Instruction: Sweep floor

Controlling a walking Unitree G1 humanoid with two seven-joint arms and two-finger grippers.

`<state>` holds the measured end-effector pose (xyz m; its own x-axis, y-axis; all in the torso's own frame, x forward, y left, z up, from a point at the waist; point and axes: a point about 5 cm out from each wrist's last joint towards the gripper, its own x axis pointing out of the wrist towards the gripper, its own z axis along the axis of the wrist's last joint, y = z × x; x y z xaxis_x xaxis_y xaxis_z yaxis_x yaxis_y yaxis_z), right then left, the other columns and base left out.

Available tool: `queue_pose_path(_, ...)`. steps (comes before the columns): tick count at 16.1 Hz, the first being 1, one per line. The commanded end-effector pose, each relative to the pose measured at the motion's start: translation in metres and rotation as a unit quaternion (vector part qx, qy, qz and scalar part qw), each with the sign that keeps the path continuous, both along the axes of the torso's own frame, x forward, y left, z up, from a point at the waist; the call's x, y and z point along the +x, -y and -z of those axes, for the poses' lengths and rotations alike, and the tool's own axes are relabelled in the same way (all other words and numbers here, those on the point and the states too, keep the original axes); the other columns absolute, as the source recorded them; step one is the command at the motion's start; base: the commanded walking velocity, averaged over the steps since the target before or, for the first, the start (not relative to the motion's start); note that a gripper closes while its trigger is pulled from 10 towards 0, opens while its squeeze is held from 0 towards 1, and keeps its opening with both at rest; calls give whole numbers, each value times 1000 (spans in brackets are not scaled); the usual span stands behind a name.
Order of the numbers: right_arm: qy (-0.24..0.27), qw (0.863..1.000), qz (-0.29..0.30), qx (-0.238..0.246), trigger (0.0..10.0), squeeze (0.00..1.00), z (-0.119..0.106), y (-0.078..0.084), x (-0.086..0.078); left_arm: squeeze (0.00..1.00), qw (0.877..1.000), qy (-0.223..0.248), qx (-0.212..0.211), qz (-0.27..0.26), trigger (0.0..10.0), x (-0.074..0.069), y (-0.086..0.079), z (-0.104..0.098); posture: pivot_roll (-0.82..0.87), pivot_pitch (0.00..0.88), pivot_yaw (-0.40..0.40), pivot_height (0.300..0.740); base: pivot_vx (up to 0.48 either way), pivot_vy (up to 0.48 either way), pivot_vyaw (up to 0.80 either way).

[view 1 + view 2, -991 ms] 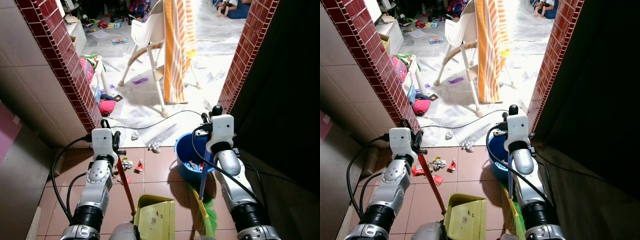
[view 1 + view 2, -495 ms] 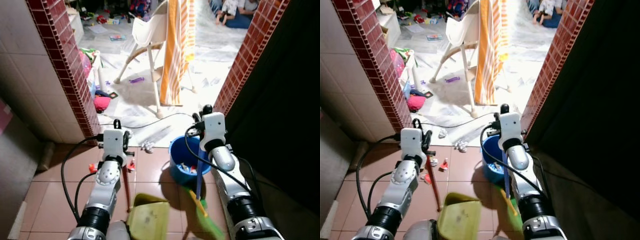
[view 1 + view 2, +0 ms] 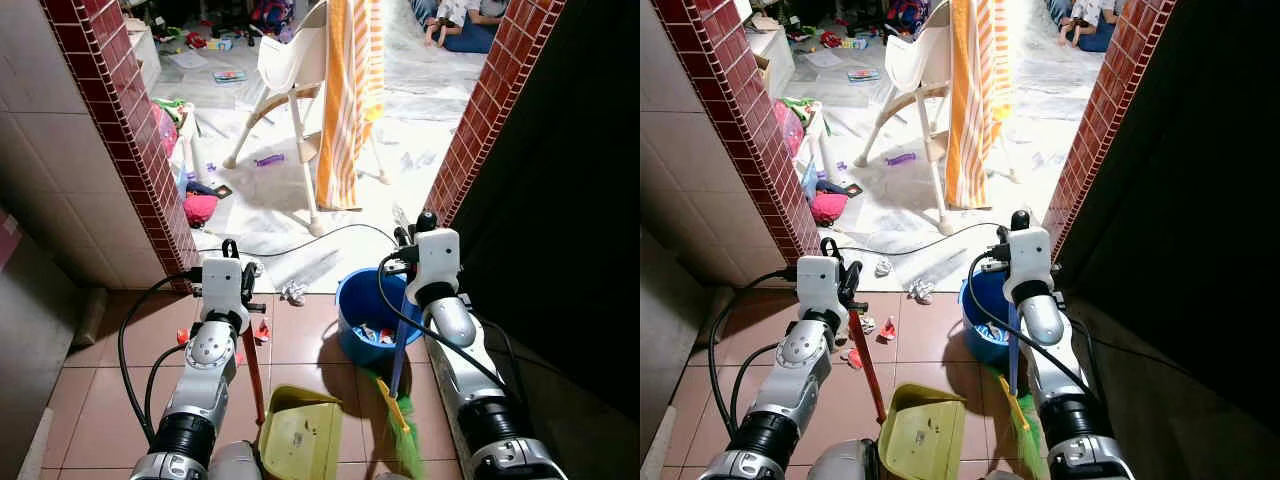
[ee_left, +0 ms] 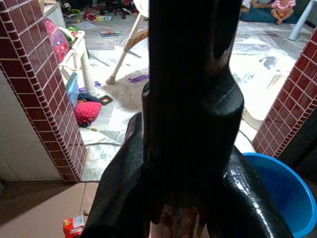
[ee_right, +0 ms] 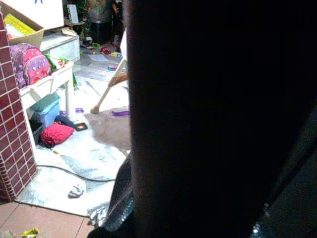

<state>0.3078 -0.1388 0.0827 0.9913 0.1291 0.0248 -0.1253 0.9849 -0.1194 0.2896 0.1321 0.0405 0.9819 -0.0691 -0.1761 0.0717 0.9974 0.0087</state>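
Left eye view: blue bucket [image 3: 365, 310] stands on the brown floor tiles [image 3: 110, 400], just beside the right gripper [image 3: 405, 262]; inside it lie small scraps of mixed colour, too small to name. Yellow dustpan [image 3: 300, 435] sits below and between the two arms, mouth up; its inner face carries a few dark specks, otherwise bare. Left gripper [image 3: 243, 290] is clamped on the red dustpan handle [image 3: 252, 365], which slopes down from the fingers to the pan. Right gripper is closed around the blue broom handle [image 3: 400, 350]; the shaft drops from the fingers past the bucket's rim to the broom head [image 3: 403, 430], yellow block with green bristles, resting on the tiles beside the dustpan. Litter: crumpled white paper [image 3: 293, 292] lies ahead of the left fingers at the tile edge, a red scrap [image 3: 263, 329] just beside the dustpan handle, another red wrapper [image 4: 73, 225] on the tiles in the left wrist view. Black cable [image 3: 300, 245] runs across the pale floor beyond both grippers. Farther ahead, a white high chair [image 3: 290, 75] and an orange striped cloth [image 3: 345, 100] hanging beside it. Right wrist view: the dark shaft blocks most of the frame; a pink bag [image 5: 55, 134] is on a white shelf beyond.
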Motion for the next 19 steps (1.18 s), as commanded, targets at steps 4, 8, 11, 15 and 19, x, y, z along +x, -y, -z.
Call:
queue_pose_path(4, 1, 999, 35, 27, 10000, 0, -2, 7, 0, 0, 1000, -5, 7, 7, 10000, 0, -1, -1, -66, 0, 12, 740, 0, 0, 0)
queue_pose_path(8, -6, 998, 48, 39, 10000, 0, 2, 12, -2, 0, 1000, -2, 7, 12, 10000, -1, -3, -1, -70, 0, 27, 740, 0, 0, 0)
queue_pose_path(11, -6, 998, 51, 39, 10000, 0, 2, 12, -2, 0, 1000, 1, 6, 8, 10000, 1, -4, -3, -69, 0, 27, 740, 0, 0, 0)
queue_pose_path(15, -5, 998, 50, 40, 10000, 0, 2, 12, -1, 0, 1000, 4, 4, 1, 10000, 2, -6, -5, -67, 0, 27, 740, 0, 0, 0)
queue_pose_path(19, -4, 998, 48, 40, 10000, 0, 1, 12, 0, 0, 1000, 5, 6, 1, 10000, 3, -6, -5, -68, 0, 27, 740, 0, 0, 0)
